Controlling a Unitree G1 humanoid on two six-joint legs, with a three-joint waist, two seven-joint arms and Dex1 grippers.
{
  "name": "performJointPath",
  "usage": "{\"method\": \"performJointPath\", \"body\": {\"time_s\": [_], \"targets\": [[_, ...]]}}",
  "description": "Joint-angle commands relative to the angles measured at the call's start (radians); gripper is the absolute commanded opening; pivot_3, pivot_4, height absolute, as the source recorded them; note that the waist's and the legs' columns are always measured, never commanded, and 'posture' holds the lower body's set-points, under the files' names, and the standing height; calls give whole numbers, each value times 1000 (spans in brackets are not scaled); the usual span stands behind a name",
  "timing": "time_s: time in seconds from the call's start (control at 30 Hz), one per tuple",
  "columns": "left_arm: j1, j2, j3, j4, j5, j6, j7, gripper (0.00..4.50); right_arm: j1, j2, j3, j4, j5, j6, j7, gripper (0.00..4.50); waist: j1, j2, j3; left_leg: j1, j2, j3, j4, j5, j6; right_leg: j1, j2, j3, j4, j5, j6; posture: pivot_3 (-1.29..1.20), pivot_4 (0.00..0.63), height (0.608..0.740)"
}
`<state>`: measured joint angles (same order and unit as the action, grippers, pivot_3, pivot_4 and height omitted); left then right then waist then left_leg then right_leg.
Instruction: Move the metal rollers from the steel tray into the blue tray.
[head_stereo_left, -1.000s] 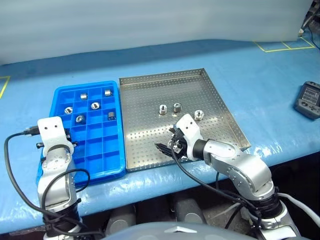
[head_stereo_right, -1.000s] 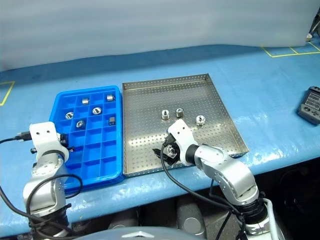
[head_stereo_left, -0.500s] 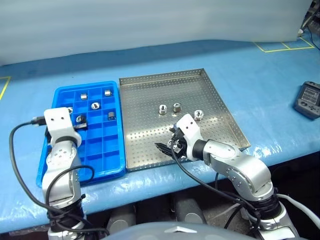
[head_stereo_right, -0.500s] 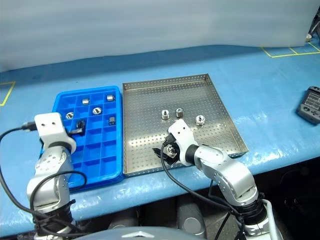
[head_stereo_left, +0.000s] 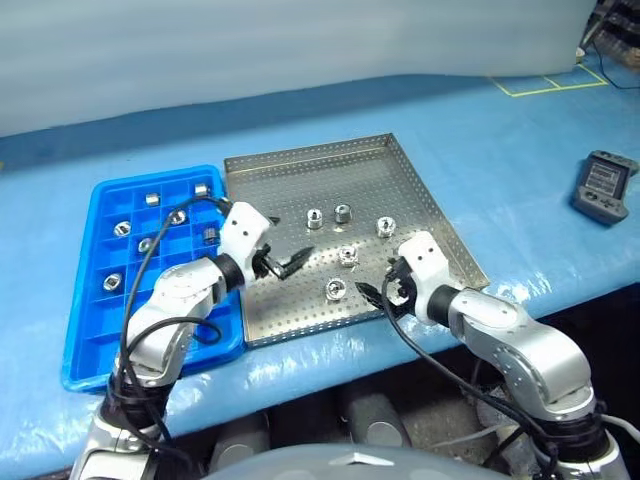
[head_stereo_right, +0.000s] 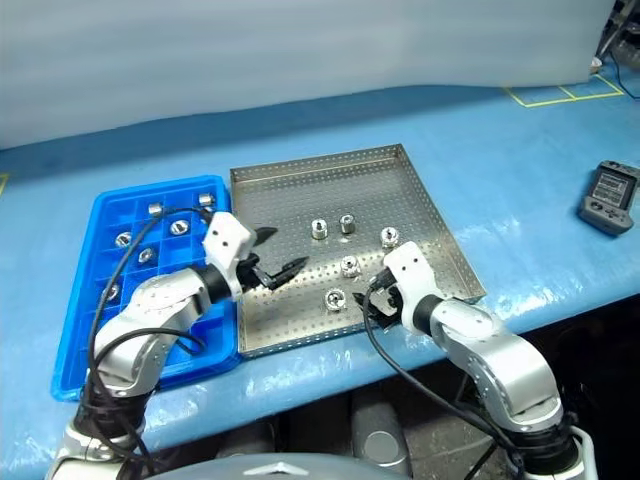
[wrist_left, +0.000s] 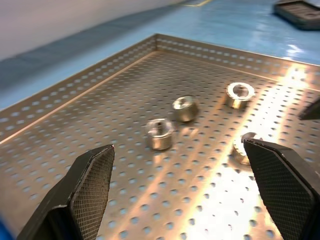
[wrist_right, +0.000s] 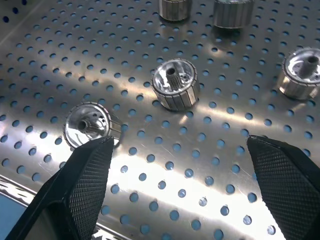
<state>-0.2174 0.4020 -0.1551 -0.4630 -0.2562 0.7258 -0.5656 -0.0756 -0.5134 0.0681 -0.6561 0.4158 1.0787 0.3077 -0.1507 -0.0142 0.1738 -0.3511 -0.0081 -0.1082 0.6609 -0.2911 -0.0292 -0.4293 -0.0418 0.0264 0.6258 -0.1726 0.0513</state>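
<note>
Grippers first: the left gripper (head_stereo_left: 284, 265) hangs over the left part of the steel tray (head_stereo_left: 400, 160), fingers spread wide with nothing between them, aimed right across the perforated floor. The right gripper (head_stereo_left: 380, 293) sits low over the tray's near right part, likewise wide open and empty, aimed left.

Five rollers lie loose in the steel tray. Three form a far row: one (head_stereo_left: 314, 218), one (head_stereo_left: 342, 212) and one (head_stereo_left: 385, 226) further right. A fourth (head_stereo_left: 348, 256) lies mid-tray between the two grippers, and a fifth (head_stereo_left: 335, 290) sits nearer, just left of the right gripper. In the right wrist view these last two lie just ahead of the fingers. In the left wrist view the far row lies ahead, apart from the fingers.

By my reading the step in hand is the next pick. To do it well, bring one gripper down so its fingers straddle a single roller, close across its round side, and keep clear of its neighbours.

Left of the steel tray, touching it, the blue tray (head_stereo_left: 82, 345) already holds several rollers in its far compartments; its near ones are free. A small dark device (head_stereo_left: 601, 187) lies on the bench (head_stereo_left: 520, 120) at far right.
</note>
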Motion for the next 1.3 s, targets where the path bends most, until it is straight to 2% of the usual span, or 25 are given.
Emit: {"method": "performJointPath", "body": {"time_s": [0.03, 0.23, 0.43, 0.73, 0.83, 0.97, 1.03, 1.17, 1.3], "targets": [[-25, 55, -66, 13, -1, -38, -92, 4486, 16, -3, -29, -60, 0, 2, -10, 4500, -16, 0, 0, 0, 0, 0, 0, 0, 0, 0, 0, 0, 0, 0, 0, -282, 150, 740], [-76, 175, -222, 81, 86, -80, -205, 4486, 29, 14, -25, -74, 0, 2, -24, 4500, -52, 0, 0, 1, 0, 2, 0, 0, 0, 0, 0, 2, 0, 0, 0, -290, 150, 740], [-140, 158, -314, 178, 184, -146, -203, 4486, 13, 22, -6, -63, 0, -3, -26, 4500, -63, 0, 0, 1, 0, 2, -1, 0, 1, 0, 0, 3, 0, 0, 0, -279, 150, 740], [-170, 86, -357, 255, 241, -171, -199, 4486, 4, 29, 13, -62, -3, -1, -26, 4500, -65, 0, 0, 1, 0, 3, -1, -1, 1, 0, 0, 4, 0, 0, 1, -276, 150, 740], [-171, 74, -367, 264, 248, -170, -212, 3602, 5, 31, 15, -62, -3, -1, -27, 4500, -67, 0, 0, 1, 0, 3, -1, -1, 1, 0, 0, 5, 0, 0, 1, -276, 150, 740], [-161, 72, -372, 255, 250, -169, -231, 2210, 3, 33, 19, -61, -5, -1, -27, 4500, -67, 0, 0, 1, 0, 4, -1, -1, 1, 0, 0, 5, 0, 0, 1, -272, 150, 740], [-153, 72, -363, 244, 247, -164, -232, 1720, 0, 35, 22, -59, -5, -1, -27, 4500, -66, 0, 0, 1, 0, 4, -1, -1, 1, 0, 0, 6, 0, 0, 1, -269, 150, 740], [-127, 68, -319, 215, 235, -145, -205, 1723, -12, 43, 36, -54, -4, -2, -24, 4500, -67, 0, 0, 1, 0, 4, -1, -1, 2, 0, 0, 6, 0, 0, 2, -259, 150, 740], [-85, 0, -199, 171, 192, -171, -110, 1723, -33, 52, 57, -47, -2, -7, -16, 4500, -64, 0, 0, 2, 0, 5, -1, -1, 2, 0, 1, 7, 0, 1, 2, -247, 150, 740]]}}
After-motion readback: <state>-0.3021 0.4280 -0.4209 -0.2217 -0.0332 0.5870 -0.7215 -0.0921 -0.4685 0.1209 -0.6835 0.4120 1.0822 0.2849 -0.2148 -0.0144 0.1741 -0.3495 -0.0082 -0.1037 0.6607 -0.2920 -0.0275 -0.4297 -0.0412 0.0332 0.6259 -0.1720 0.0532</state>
